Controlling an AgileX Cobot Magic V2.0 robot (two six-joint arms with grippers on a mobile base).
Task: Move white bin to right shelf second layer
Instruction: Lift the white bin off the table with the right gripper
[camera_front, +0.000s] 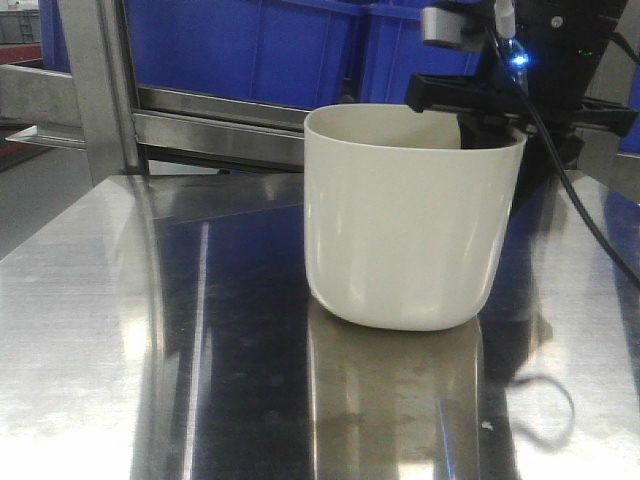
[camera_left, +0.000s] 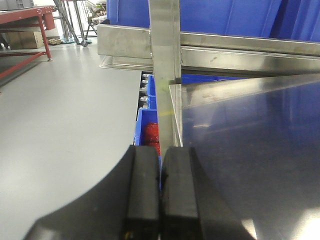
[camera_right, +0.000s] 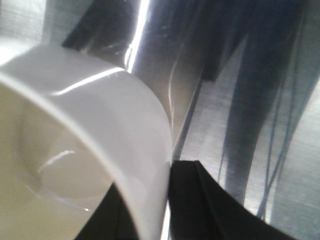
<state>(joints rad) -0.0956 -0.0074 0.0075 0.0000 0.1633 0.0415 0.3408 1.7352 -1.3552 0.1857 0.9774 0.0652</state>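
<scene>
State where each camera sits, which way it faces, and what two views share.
Front-facing: low at table height, looking across the steel table at the white bin; right gripper at its far rim.
Left wrist: looks past the left gripper, fingers together, at a shelf post.
Right wrist: looks down over fingers straddling the bin's wall.
Front and right-wrist views share the bin.

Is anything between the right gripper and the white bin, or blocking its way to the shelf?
Nothing stands between them: the jaws of the right gripper clasp the far rim of the white bin. The target shelf tier isn't identifiable here, so that path can't be judged.
</scene>
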